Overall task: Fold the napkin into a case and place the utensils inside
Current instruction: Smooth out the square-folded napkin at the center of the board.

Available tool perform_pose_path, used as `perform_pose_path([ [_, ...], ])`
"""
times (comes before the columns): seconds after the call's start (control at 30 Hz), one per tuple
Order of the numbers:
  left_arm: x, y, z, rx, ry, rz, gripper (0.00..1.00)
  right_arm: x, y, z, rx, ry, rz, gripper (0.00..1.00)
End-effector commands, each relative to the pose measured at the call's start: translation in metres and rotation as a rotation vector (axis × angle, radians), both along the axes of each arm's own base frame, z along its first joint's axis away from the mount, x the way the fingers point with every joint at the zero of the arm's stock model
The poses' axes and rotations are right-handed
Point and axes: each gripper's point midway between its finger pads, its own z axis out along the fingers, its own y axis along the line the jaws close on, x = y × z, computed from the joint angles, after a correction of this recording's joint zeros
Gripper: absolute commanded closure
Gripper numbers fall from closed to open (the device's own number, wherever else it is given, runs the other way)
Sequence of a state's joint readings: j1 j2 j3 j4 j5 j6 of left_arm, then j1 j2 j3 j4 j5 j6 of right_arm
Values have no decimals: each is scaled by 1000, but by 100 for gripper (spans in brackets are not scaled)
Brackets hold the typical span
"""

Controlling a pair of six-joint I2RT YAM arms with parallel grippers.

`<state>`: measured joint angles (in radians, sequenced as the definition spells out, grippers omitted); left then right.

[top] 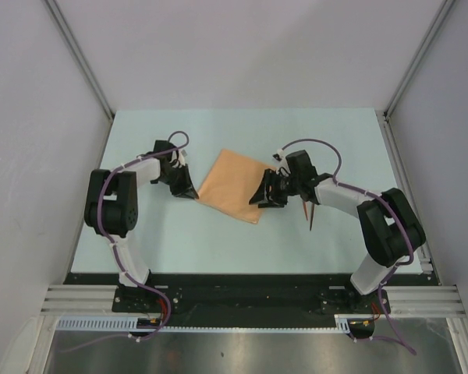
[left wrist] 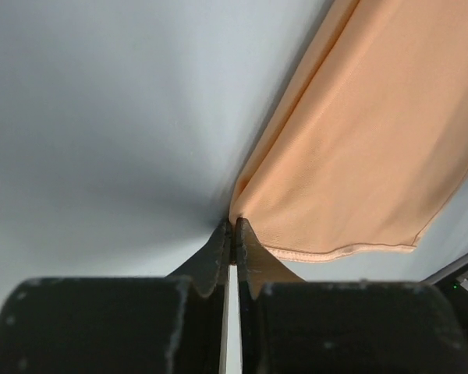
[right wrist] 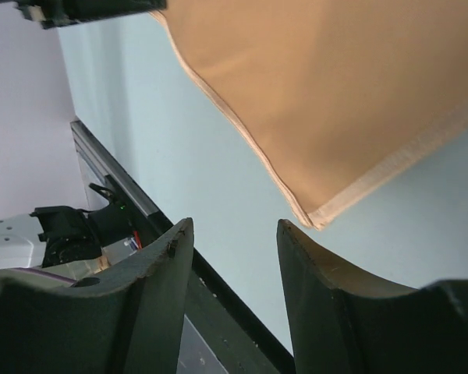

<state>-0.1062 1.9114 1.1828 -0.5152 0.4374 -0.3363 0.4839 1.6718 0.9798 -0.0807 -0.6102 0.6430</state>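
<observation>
The peach-orange napkin (top: 232,185) lies folded and tilted on the pale table (top: 218,132). My left gripper (top: 189,192) is shut, its fingertips pinching the napkin's left corner; in the left wrist view the tips (left wrist: 234,226) meet right at the cloth (left wrist: 359,140). My right gripper (top: 260,198) is open and empty, hovering at the napkin's near right corner. In the right wrist view the jaws (right wrist: 234,230) stand apart just short of the layered corner (right wrist: 335,86). The reddish-brown utensils (top: 308,212) lie on the table under my right forearm, partly hidden.
Grey walls enclose the table on three sides. A black rail (top: 242,282) runs along the near edge by both arm bases. My left gripper also shows at the top left of the right wrist view (right wrist: 86,9).
</observation>
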Motion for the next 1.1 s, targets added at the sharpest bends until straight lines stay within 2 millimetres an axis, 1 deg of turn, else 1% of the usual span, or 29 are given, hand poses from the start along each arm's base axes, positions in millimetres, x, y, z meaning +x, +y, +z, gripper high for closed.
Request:
perform_pose_path([
  [0.0, -21, -9, -8, -24, 41, 17, 98, -7, -10, -11, -39, 20, -22, 48],
  [0.07, -36, -20, -7, -45, 48, 30, 100, -9, -18, -20, -92, 36, -49, 49],
  [0.1, -61, -25, -9, -71, 97, 84, 100, -14, -25, -27, -124, 69, -61, 49],
  [0.13, -73, -35, -8, -87, 96, 91, 100, -15, -30, -29, -148, 74, -83, 49],
  [0.17, -74, -39, -8, -95, 58, 118, 100, -17, -36, -30, -164, 82, -99, 48],
  [0.2, -103, -39, -22, -91, 135, 186, 100, -24, -45, -36, -194, 109, -114, 47],
  [0.23, -106, -48, -11, -109, 75, 187, 100, -25, -53, -39, -229, 103, -135, 47],
  [0.27, -115, -47, -16, -83, 72, 221, 100, -31, -62, -33, -252, 100, -148, 47],
  [0.3, -135, -45, -23, -69, 112, 273, 100, -36, -72, -37, -283, 97, -152, 47],
  [0.33, -144, -54, -14, -80, 76, 253, 100, -37, -80, -37, -314, 80, -167, 47],
  [0.37, -148, -52, -15, -55, 62, 273, 100, -43, -87, -35, -337, 81, -172, 47],
  [0.4, -164, -56, -19, -51, 87, 278, 100, -45, -95, -36, -354, 79, -180, 47],
  [0.43, -165, -62, -10, -80, 51, 275, 100, -46, -99, -36, -365, 67, -174, 47],
  [0.47, -168, -65, -9, -85, 46, 283, 100, -49, -101, -34, -364, 64, -169, 46],
  [0.53, -175, -60, -12, -46, 40, 289, 94, -55, -105, -36, -369, 61, -157, 47],
  [0.57, -175, -60, -9, -53, 31, 298, 92, -55, -107, -36, -366, 57, -158, 47],
  [0.6, -178, -58, -10, -51, 33, 296, 88, -57, -106, -36, -359, 52, -156, 48],
  [0.63, -179, -58, -9, -51, 39, 294, 75, -60, -106, -38, -350, 63, -152, 50],
  [0.7, -178, -62, -1, -69, 29, 270, 57, -60, -103, -41, -340, 77, -145, 52],
  [0.73, -183, -60, -1, -57, 49, 261, 46, -60, -101, -42, -337, 83, -141, 55],
  [0.77, -180, -62, 8, -61, 21, 231, 42, -59, -100, -42, -331, 81, -140, 57],
  [0.8, -189, -55, 7, -19, 49, 222, 40, -59, -98, -44, -328, 90, -135, 59],
  [0.87, -185, -46, 14, 31, -1, 186, 39, -59, -96, -46, -336, 91, -123, 62],
  [0.9, -181, -43, 25, 42, -32, 178, 38, -59, -96, -50, -345, 99, -121, 62],
  [0.93, -176, -39, 29, 66, -70, 173, 38, -58, -96, -51, -346, 100, -121, 63],
  [0.97, -165, -40, 42, 75, -128, 137, 40, -57, -94, -50, -343, 93, -116, 64],
  [1.0, -161, -34, 43, 106, -132, 136, 43, -55, -93, -50, -346, 92, -118, 64],
  [1.03, -154, -34, 48, 115, -162, 100, 48, -54, -93, -52, -353, 96, -118, 66],
  [1.07, -143, -42, 60, 83, -192, 77, 52, -52, -92, -52, -352, 90, -119, 68],
])
